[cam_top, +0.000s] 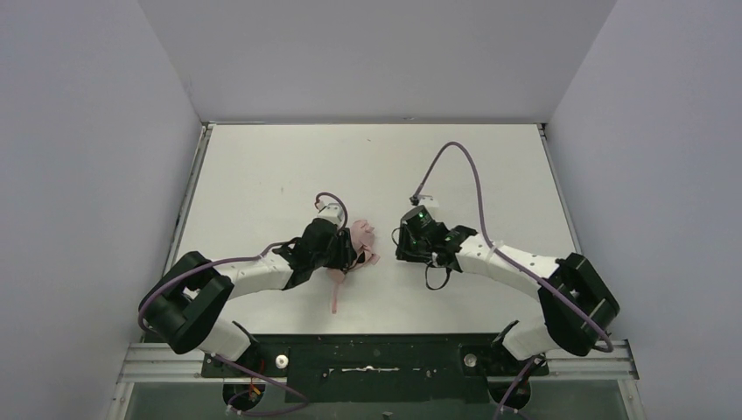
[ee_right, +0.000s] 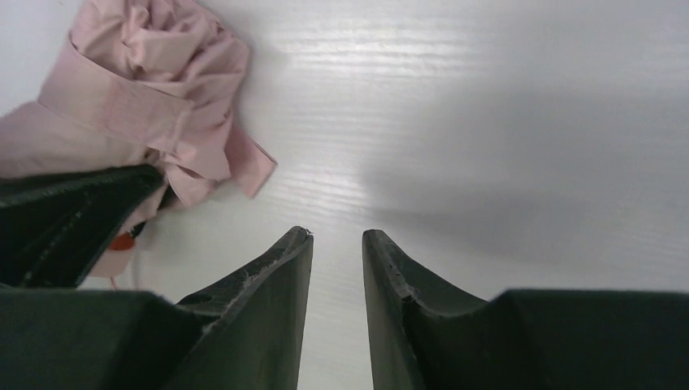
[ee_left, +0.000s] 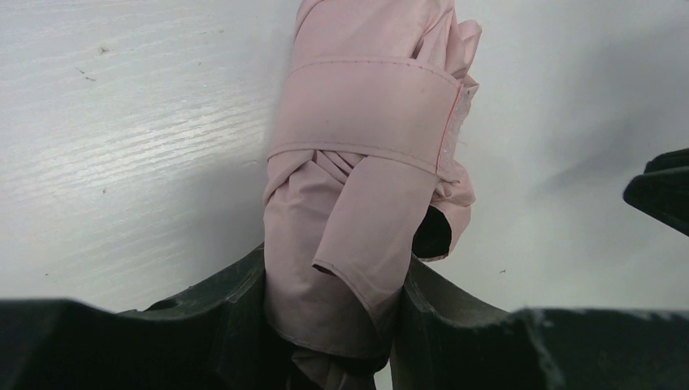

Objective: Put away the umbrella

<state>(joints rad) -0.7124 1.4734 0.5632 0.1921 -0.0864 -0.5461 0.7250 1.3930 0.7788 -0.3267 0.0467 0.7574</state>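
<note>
— Left pincer [ee_left: 333, 272] state?
— Mine is clamped on the umbrella [ee_left: 357, 114], its strapped bundle between my jaws.
— Right pincer [ee_right: 337, 240]?
— Jaws apart; the umbrella lies ahead-left of it, on the desk [ee_right: 487, 122].

Umbrella [ee_left: 349, 211]: pale pink cloth, matt, soft, heavily creased. Strap [ee_left: 366, 114]: same cloth, smoother, stitched along the edges. Table [ee_left: 122, 162]: white, faint wood-like grain, slight sheen under the light. Right gripper [ee_right: 336, 240]: dark matt plastic, finger edges scuffed and chipped.

umbrella [cam_top: 365, 239]: 1 | arms: 2, left arm [cam_top: 262, 276], right arm [cam_top: 507, 261] | table [cam_top: 262, 171]: 1
</note>
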